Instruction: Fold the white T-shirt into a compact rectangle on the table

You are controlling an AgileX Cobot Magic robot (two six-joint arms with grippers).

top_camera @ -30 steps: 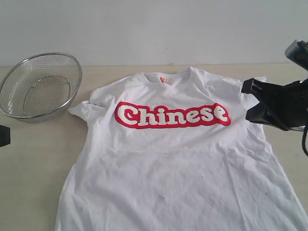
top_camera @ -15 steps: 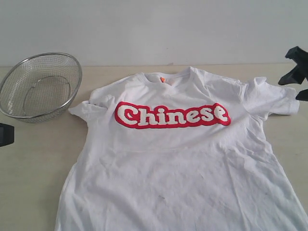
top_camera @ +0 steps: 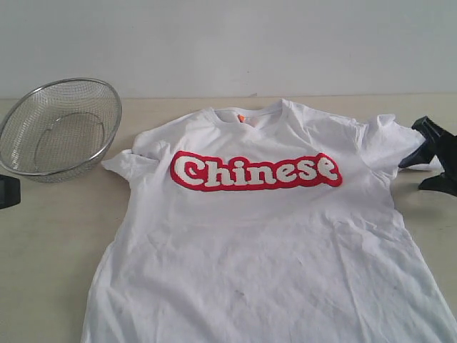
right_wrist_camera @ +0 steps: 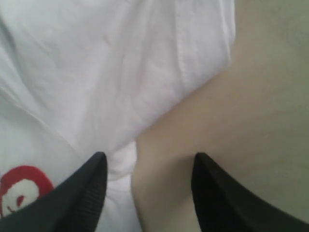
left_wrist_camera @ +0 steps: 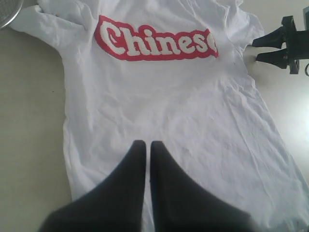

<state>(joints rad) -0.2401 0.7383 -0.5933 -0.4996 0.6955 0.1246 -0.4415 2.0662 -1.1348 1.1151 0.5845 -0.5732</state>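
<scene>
The white T-shirt [top_camera: 264, 243] lies flat and face up on the table [top_camera: 50, 236], red "Chinese" lettering across the chest and both sleeves spread out. My right gripper [top_camera: 410, 177] is open at the hem of the shirt's right-hand sleeve. In the right wrist view its jaws [right_wrist_camera: 149, 157] straddle the edge where the sleeve [right_wrist_camera: 106, 72] meets bare table [right_wrist_camera: 241, 121], holding nothing. My left gripper [left_wrist_camera: 148, 143] is shut and empty, pointing over the shirt's lower half [left_wrist_camera: 164, 106]. Only a black part of that arm [top_camera: 7, 191] shows at the exterior view's left edge.
A silver wire-mesh bowl [top_camera: 58, 128] stands at the back left of the table, close to the shirt's left-hand sleeve. A pale wall runs behind the table's far edge. The shirt's bottom hem runs out of the exterior view.
My right gripper has opened. It drew back off the sleeve toward the right, then came down beside the sleeve hem. The shirt and left arm have barely moved.
</scene>
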